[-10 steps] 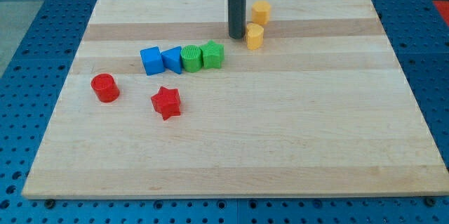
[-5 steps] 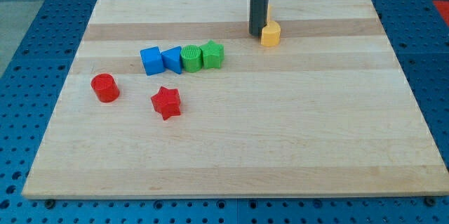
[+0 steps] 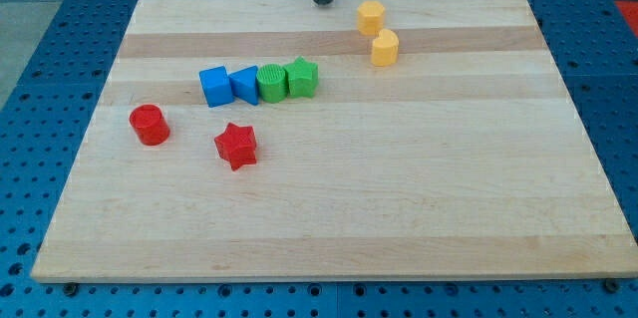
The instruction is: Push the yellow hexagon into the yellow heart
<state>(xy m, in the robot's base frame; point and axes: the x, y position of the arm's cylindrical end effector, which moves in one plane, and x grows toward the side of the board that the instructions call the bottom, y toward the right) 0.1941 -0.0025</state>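
Starting at the view's left, a red cylinder point(image 3: 150, 124) stands alone on the wooden board point(image 3: 329, 208), and a red star point(image 3: 236, 146) lies a little to its right and lower. Above the star, four blocks make a short touching row: a blue cube point(image 3: 214, 87), a smaller blue block point(image 3: 244, 85) whose shape I cannot tell exactly, a green cylinder point(image 3: 271, 83) and a green star-like block point(image 3: 302, 77). This row is well apart from the yellow pieces and does not stand between them.

My tip point(image 3: 323, 2) is at the board's top edge, right of the green blocks and left of the yellow ones. Only a short part of the dark rod shows, upright, running out of the view's top. The tip touches no block; I carry and press nothing, and bare board lies between the tip and the nearest yellow piece.

Further to the right, the yellow hexagon point(image 3: 371, 16) sits near the top edge. The yellow heart point(image 3: 385, 48) is just below it and slightly to the right. The two are very close; whether they really touch, I cannot tell.

A blue perforated table point(image 3: 40, 19) surrounds the board on all sides.
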